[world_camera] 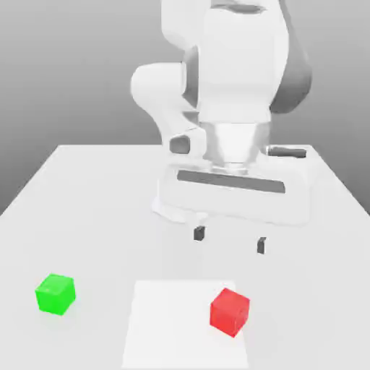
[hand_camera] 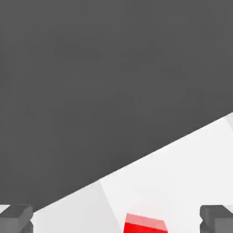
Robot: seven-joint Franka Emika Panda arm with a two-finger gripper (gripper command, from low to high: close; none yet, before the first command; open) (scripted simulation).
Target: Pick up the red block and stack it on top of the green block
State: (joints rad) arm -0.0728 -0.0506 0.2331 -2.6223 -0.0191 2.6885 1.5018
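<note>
The gripper (world_camera: 230,239) hangs with fingers spread apart above the white bench (world_camera: 87,217), the small matte red cube (world_camera: 230,312) and small matte green cube (world_camera: 56,293) well apart.

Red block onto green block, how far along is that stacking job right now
Nothing is done yet: the red block sits on the table, apart from the green block. In hand: the gripper hangs open and empty above the table, behind the red block. Left: grasp red, lift it, carry it over, set it on green.
</note>
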